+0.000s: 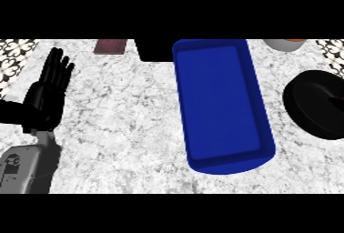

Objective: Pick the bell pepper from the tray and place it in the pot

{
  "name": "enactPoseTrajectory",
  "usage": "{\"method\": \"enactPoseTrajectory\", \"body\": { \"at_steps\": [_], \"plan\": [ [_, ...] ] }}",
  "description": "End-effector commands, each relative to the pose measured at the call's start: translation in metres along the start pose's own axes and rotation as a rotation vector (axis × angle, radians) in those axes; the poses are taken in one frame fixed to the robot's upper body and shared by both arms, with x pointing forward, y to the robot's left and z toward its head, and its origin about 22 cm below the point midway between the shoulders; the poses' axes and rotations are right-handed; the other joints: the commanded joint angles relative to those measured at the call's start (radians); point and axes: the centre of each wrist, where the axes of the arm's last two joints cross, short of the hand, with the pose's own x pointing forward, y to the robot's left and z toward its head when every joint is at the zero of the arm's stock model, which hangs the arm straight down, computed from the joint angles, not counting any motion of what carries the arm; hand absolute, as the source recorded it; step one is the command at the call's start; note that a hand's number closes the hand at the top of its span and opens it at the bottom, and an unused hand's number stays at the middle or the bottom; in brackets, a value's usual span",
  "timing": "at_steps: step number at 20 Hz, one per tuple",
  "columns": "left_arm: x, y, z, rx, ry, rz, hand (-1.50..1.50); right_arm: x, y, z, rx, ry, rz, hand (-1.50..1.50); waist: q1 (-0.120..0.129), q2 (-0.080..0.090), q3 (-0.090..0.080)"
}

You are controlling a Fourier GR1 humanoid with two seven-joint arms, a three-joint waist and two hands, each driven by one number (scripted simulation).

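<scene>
On the marble desk [134,136] the blue tray [263,132] looks empty, no bell pepper shows, the left hand [48,91] rests open, fingers straight; judging so, the pepper is likely near the black pot [316,107], release next.

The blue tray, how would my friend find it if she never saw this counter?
Start with the white marbled counter; near its middle lies the blue tray, running from the far edge toward the robot. The black pot sits to its right and the open left hand rests far to its left. It is the only bright blue thing, long with rounded corners and a raised rim.
</scene>
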Motion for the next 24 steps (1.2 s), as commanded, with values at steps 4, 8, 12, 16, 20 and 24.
{"method": "enactPoseTrajectory", "body": {
  "at_steps": [4, 8, 12, 16, 20, 24],
  "plan": [
    [0.012, -0.017, 0.002, -0.013, -0.007, 0.007, 0.00, 0.001, 0.008, -0.005, -0.056, -0.156, -0.164, -1.50, -0.004, -0.003, 0.000],
    [-0.003, -0.001, 0.008, 0.028, 0.013, -0.004, 0.00, 0.014, -0.009, -0.011, -0.127, -0.121, -0.372, -1.50, -0.012, -0.007, -0.001],
    [-0.010, -0.011, 0.006, 0.025, -0.016, -0.011, 0.00, -0.005, -0.028, -0.012, -0.165, -0.035, -0.514, -1.50, -0.020, -0.005, -0.001],
    [0.003, 0.004, 0.007, -0.001, 0.025, -0.005, 0.00, -0.015, -0.042, -0.013, -0.224, -0.032, -0.657, -1.50, -0.013, -0.006, -0.001],
    [-0.006, 0.010, 0.011, 0.008, 0.008, -0.007, 0.00, -0.052, -0.067, -0.001, -0.318, -0.041, -0.685, -1.50, -0.018, -0.007, -0.001],
    [-0.010, 0.004, 0.009, 0.003, -0.004, 0.002, 0.00, -0.084, -0.084, 0.005, -0.361, -0.046, -0.727, -1.50, -0.017, -0.005, -0.001]
  ]
}}
